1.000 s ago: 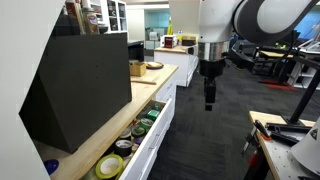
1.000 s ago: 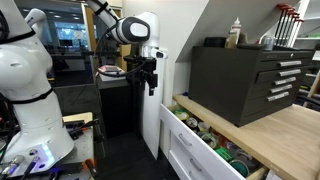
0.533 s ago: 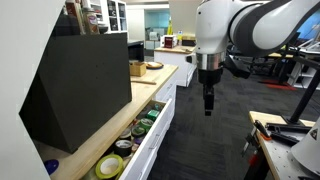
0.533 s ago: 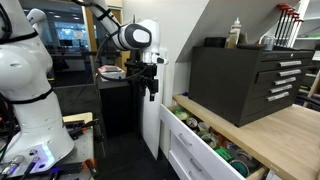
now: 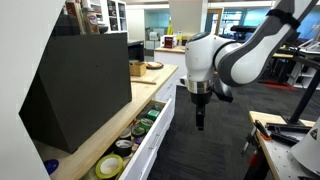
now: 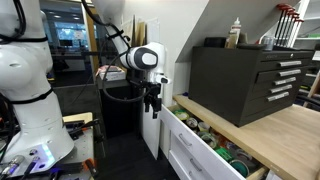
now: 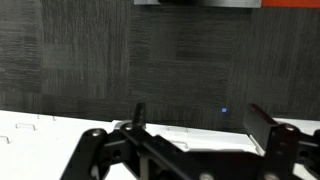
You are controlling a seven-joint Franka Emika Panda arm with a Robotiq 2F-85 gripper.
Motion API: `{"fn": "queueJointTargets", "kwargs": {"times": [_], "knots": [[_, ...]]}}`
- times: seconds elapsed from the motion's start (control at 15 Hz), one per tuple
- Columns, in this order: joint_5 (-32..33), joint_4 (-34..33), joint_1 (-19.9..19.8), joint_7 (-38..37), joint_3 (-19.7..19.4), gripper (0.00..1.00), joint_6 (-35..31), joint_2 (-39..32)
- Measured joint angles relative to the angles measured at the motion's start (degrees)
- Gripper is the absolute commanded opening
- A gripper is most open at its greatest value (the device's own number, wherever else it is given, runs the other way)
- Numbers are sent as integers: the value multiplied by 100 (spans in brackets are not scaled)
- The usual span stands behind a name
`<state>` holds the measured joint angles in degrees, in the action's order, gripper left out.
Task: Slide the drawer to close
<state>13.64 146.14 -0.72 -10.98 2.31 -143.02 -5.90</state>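
Wrist view: my gripper (image 7: 185, 142) points down at dark carpet (image 7: 160, 60). Its fingers (image 7: 95, 138) are spread wide with nothing between them. A white panel (image 7: 30, 125) runs along the lower edge behind the linkages; I cannot tell which part of the cabinet it is.

In both exterior views, my gripper (image 5: 200, 123) (image 6: 155, 108) hangs vertically from my arm (image 5: 215, 62), above the floor (image 5: 225, 145). It is out in the aisle, near the drawer's end, and I can see no contact with it.

The drawer (image 5: 153, 147) (image 6: 195, 157) is pulled far out from the white cabinet, just under the counter (image 5: 100, 135) (image 6: 290, 130). Its inside is open to view and crowded with tape rolls (image 5: 110, 167) (image 6: 235, 158) and other small items too blurred to name.

On the counter stands a black chest (image 5: 80, 85) (image 6: 245, 75). In an exterior view it shows stacked drawer fronts and a bottle (image 6: 237, 32) on its top.

Beyond, in an exterior view, a box (image 5: 137, 68) sits farther along the counter. In an exterior view, the white base of my arm stands across the aisle. Office furniture fills the background.
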Motion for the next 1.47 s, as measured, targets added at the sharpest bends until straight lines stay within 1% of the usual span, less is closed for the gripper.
{"fn": "queueJointTargets", "kwargs": {"times": [0.27,0.47,0.87,0.93,1.33,1.47], "knots": [[0,-398,38,-2,-165,100,-791,-899],[-1,-833,130,-2,-322,100,-1184,-1586],[-117,-1975,282,-2,-551,100,-1257,-2752],[-146,-2072,292,8,-562,100,-1256,-2843],[-172,-2079,296,16,-564,100,-1256,-2877],[-164,-2081,361,-1,-655,100,-1366,-2917]]}}
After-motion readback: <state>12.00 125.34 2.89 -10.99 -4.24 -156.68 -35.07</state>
